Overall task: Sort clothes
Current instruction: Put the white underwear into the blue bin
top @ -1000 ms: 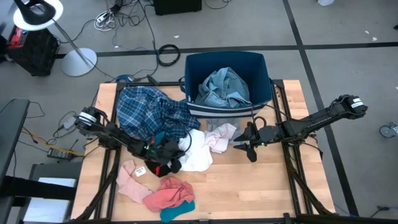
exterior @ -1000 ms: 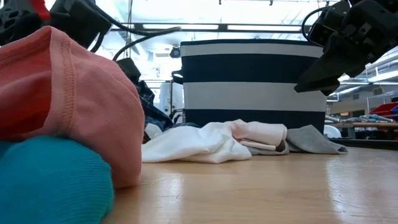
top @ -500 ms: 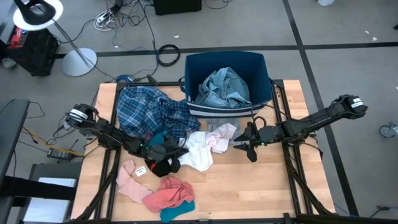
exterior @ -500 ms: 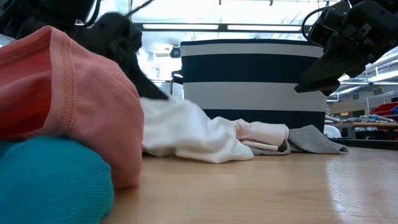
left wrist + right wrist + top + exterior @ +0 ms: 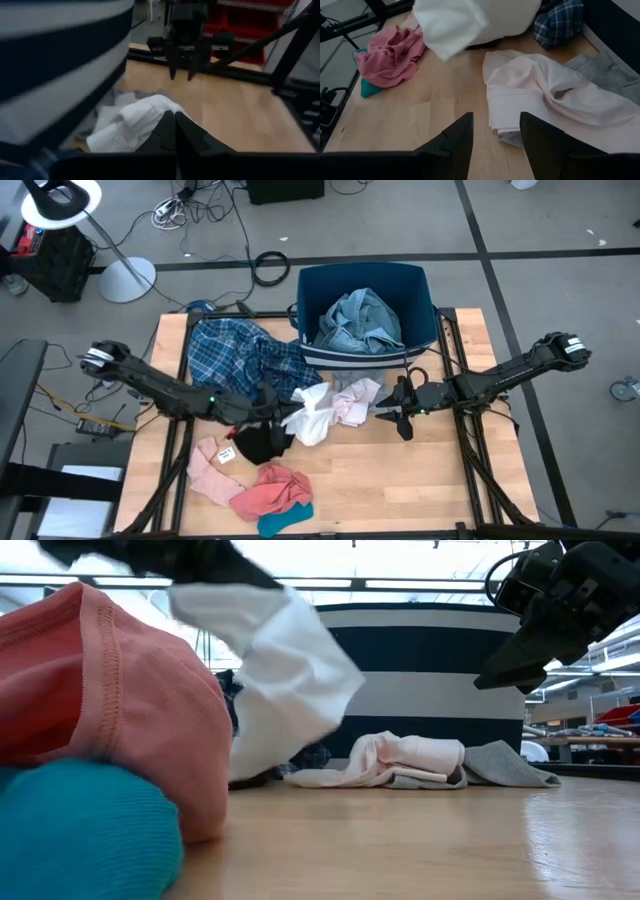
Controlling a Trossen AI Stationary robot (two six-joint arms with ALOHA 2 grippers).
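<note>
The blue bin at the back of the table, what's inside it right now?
A crumpled light blue garment fills most of the bin. Anything beneath it, and the bin's floor, is covered.

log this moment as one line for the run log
left gripper: jaws shut on white garment, lifted off table | right gripper: jaws open, above pale pink garment | bin: holds light blue garment

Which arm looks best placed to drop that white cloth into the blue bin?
The left. Its claw is shut on the white cloth, lifted off the table just in front of the bin. The right claw hangs open and empty beside the pale pink piece.
</note>
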